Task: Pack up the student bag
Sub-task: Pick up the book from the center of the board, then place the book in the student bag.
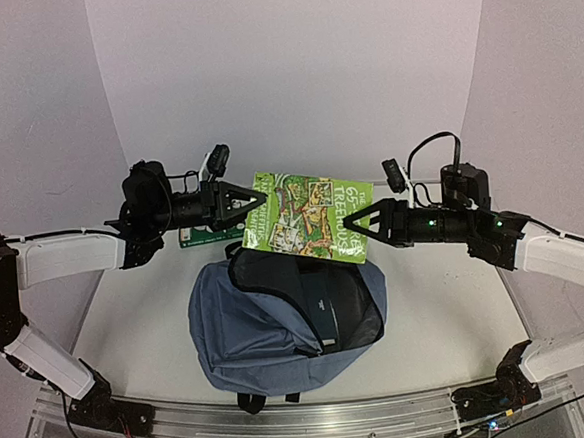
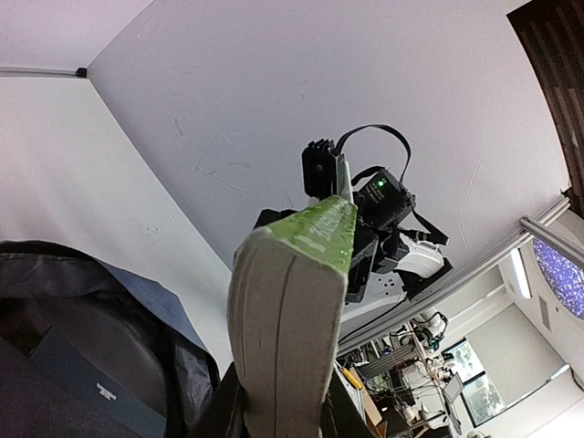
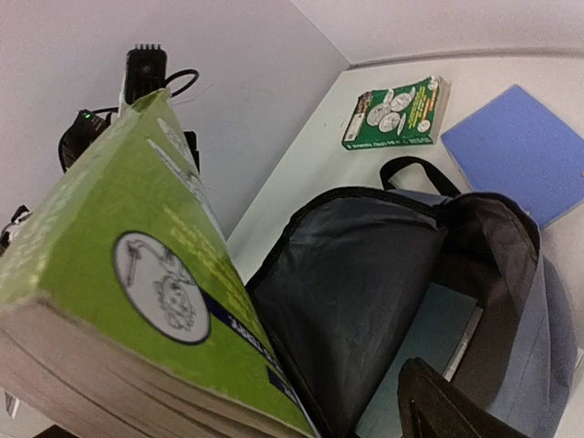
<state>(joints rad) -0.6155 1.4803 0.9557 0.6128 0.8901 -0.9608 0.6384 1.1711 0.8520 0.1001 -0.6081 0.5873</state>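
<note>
The student bag point(image 1: 265, 336) lies open on the table, its black lining point(image 3: 356, 292) facing up and a dark teal book point(image 1: 331, 312) inside. A thick green paperback point(image 1: 307, 216) hangs in the air above the bag's mouth. My left gripper point(image 1: 261, 203) is shut on the paperback's left edge, its page block point(image 2: 292, 319) rising between the fingers point(image 2: 205, 411). My right gripper point(image 1: 351, 225) is open at the book's right edge. In the right wrist view the green cover point(image 3: 137, 274) fills the left side, and one finger point(image 3: 447, 401) stands apart from it.
A second green book point(image 3: 397, 114) and a flat blue notebook point(image 3: 520, 151) lie on the table beyond the bag. White walls close in the table at the back and sides. The metal rail point(image 1: 316, 418) runs along the near edge.
</note>
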